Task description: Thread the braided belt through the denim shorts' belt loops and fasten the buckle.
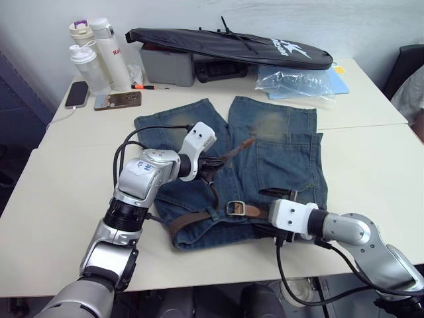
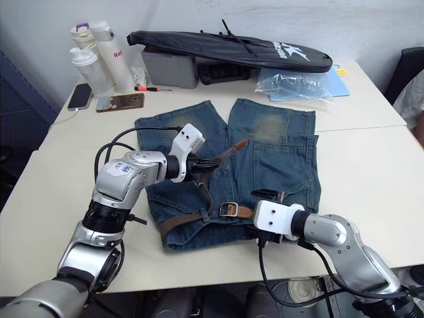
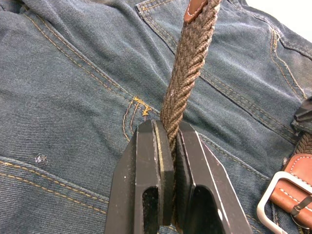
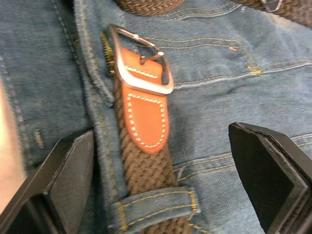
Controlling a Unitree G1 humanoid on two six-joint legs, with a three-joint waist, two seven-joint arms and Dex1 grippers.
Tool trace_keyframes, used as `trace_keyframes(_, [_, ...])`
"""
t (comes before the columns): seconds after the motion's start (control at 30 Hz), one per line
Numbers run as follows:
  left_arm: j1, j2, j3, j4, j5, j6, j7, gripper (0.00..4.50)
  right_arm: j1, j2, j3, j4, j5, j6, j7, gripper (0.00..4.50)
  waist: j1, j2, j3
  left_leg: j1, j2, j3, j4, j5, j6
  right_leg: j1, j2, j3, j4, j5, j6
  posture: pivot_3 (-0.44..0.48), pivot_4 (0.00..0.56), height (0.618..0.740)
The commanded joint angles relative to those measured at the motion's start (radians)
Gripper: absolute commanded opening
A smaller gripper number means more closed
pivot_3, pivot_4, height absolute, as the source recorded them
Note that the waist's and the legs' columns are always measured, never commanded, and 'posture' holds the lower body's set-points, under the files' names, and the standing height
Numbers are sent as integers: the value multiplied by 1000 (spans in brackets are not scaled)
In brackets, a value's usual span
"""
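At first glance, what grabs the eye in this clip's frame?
The denim shorts spread flat mid-table, with the braided belt running along their waistband nearest the robot. The left gripper is shut on the belt's free end, lifting it above the left leg. The right gripper sits open at the waistband, beside the silver buckle, where the strap passes under a belt loop.

Your left pincer [image 3: 170,146] is clamped tight on the braided belt [image 3: 187,73], whose free end juts loose from it over the denim shorts [image 3: 73,87], with the silver buckle [image 3: 280,197] lying off beside on the denim.
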Motion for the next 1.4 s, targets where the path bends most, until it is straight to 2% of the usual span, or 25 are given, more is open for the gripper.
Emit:
trace_keyframes(0.03, [8, 7, -1, -36, -10, -17, -3, 0, -11, 22, -8, -8, -7, -9, -7, 3956, 0, 0, 0, 0, 0, 0, 0, 0, 0, 0, 0, 0, 0, 0, 0, 0, 150, 652])
trace_keyframes(0.07, [10, 8, -1, -38, -11, -17, -4, 0, -11, 26, -7, -8, -7, -8, -6, 3652, 1, 0, 0, 0, 0, 0, 0, 0, 0, 0, 0, 0, 0, 0, 0, 0, 150, 652])
trace_keyframes(0.27, [35, 70, 1, -73, -25, -40, -62, 0, -7, 30, -24, 0, 8, 1, 7, 778, 0, 2, -1, 0, 0, 0, 0, 0, 0, 0, 0, 0, 0, 0, 0, 0, 150, 652])
trace_keyframes(0.33, [46, 117, 13, -79, -28, -72, -94, 0, -10, 36, -42, 4, 37, 18, 16, 117, 0, 3, -2, 0, 0, 0, 0, 0, 0, 0, 0, 0, 0, 0, 0, 0, 150, 652])
trace_keyframes(0.47, [55, 173, 48, -75, -34, -123, -113, 0, -24, 53, -70, 6, 97, 76, 28, 117, 0, 5, -3, 0, 0, 0, 0, 0, -1, 0, 1, 0, 0, 0, 0, 0, 150, 652])
trace_keyframes(0.63, [66, 224, 76, -88, -53, -90, -135, 0, -62, 104, -105, -12, 183, 222, 9, 117, 1, 4, -3, 0, 1, 0, 1, 0, 0, 0, 1, 0, 1, 0, 0, 0, 150, 652])
trace_keyframes(0.8, [122, 352, 0, -163, -40, -125, -238, 0, -83, 159, -143, -25, 266, 376, -33, 117, -3, 4, -3, 0, 1, 0, -1, 0, 0, -1, 2, 1, 1, 0, -1, 0, 150, 652])
trace_keyframes(0.93, [151, 419, -56, -206, -27, -144, -284, 0, -113, 197, -173, -35, 328, 486, -69, 117, -3, 5, -4, 0, 1, 0, -1, -1, -1, -2, 2, 2, 1, -1, -1, 0, 150, 652])
trace_keyframes(1.1, [172, 428, -79, -251, -32, -125, -286, 0, -138, 260, -208, -65, 399, 622, -140, 117, -1, 5, -3, 0, 2, 0, -1, -1, 0, -2, 2, 2, 1, -1, -1, 0, 150, 652])
trace_keyframes(1.4, [164, 357, -108, -276, -31, -44, -224, 0, -142, 288, -202, -130, 417, 701, -236, 117, -2, 5, -3, -1, 2, 1, -2, -1, 0, -3, 2, 3, 2, -1, -1, 0, 150, 652])
